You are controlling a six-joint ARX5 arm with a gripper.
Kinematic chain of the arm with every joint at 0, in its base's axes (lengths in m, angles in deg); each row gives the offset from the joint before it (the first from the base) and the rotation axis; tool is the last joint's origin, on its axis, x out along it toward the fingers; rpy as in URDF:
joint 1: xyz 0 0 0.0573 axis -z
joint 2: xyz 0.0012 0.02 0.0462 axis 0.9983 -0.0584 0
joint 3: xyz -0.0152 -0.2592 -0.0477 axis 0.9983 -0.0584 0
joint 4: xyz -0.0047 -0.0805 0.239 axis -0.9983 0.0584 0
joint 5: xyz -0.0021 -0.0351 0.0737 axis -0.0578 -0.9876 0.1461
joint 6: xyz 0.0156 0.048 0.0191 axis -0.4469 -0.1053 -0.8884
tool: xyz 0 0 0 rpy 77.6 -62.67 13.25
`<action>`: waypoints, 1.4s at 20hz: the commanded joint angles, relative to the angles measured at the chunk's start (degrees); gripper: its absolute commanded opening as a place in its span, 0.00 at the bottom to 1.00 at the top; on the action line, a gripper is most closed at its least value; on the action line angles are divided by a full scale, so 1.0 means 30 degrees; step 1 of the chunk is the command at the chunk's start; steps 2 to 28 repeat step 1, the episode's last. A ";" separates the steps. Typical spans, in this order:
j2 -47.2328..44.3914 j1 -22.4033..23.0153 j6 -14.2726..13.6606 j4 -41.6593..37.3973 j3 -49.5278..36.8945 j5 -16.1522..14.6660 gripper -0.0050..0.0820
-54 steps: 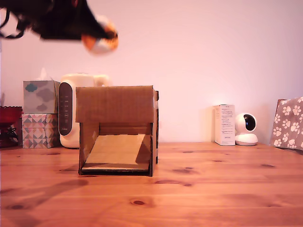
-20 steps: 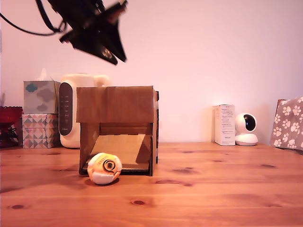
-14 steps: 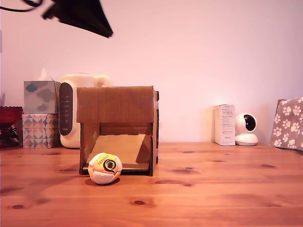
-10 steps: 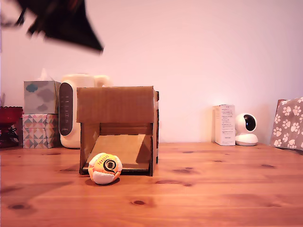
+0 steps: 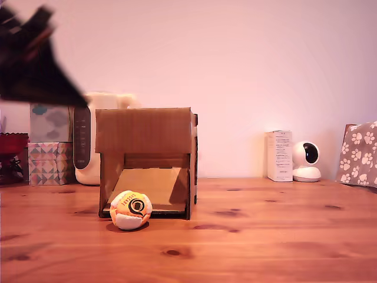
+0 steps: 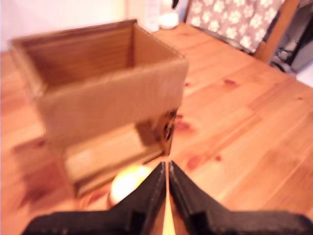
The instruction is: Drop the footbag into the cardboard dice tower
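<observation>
so the footbag (image 5: 130, 210) isn't in anything right now, it's sitting on the wooden table (image 5: 265, 236) right at the front mouth of the cardboard dice tower (image 5: 144, 159), at the foot of the ramp, ring logo facing out

gripper (image 6: 167, 169) has its black fingers pressed nearly together with just a sliver between them, and nothing in there

what I'd worry about: that ball is round and loose, so any knock to the table or tower could send it rolling off across the boards. And if the task needs it picked up again, it's tucked so close to the tower's bottom edge that a finger could catch the cardboard and shove the whole box

hard to tell: whether the ball actually touches the lip. In the exterior view the arm is a dark smear, cut off at the left edge and covering part of the tissue boxes (image 5: 50, 162). Wrist view is blurry too, the ball's just a yellow blob
</observation>
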State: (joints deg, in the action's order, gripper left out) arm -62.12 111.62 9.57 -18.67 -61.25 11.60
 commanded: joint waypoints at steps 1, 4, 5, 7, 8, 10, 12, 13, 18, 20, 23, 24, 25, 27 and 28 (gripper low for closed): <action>0.0721 -0.0240 0.0386 -0.0138 -0.0838 0.0007 0.03; 0.0721 -0.0240 0.0386 -0.0138 -0.0838 0.0007 0.03; 0.0721 -0.0240 0.0386 -0.0138 -0.0838 0.0007 0.03; 0.0721 -0.0240 0.0386 -0.0138 -0.0838 0.0007 0.03; 0.0721 -0.0240 0.0386 -0.0138 -0.0838 0.0007 0.03; 0.0721 -0.0240 0.0386 -0.0138 -0.0838 0.0007 0.03; 0.0721 -0.0240 0.0386 -0.0138 -0.0838 0.0007 0.03; 0.0721 -0.0240 0.0386 -0.0138 -0.0838 0.0007 0.03; 0.0721 -0.0240 0.0386 -0.0138 -0.0838 0.0007 0.03; 0.0721 -0.0240 0.0386 -0.0138 -0.0838 0.0007 0.03; 0.0721 -0.0240 0.0386 -0.0138 -0.0838 0.0007 0.03; 0.0721 -0.0240 0.0386 -0.0138 -0.0838 0.0007 0.03; 0.0721 -0.0240 0.0386 -0.0138 -0.0838 0.0007 0.03; 0.0721 -0.0240 0.0386 -0.0138 -0.0838 0.0007 0.03; 0.0721 -0.0240 0.0386 -0.0138 -0.0838 0.0007 0.03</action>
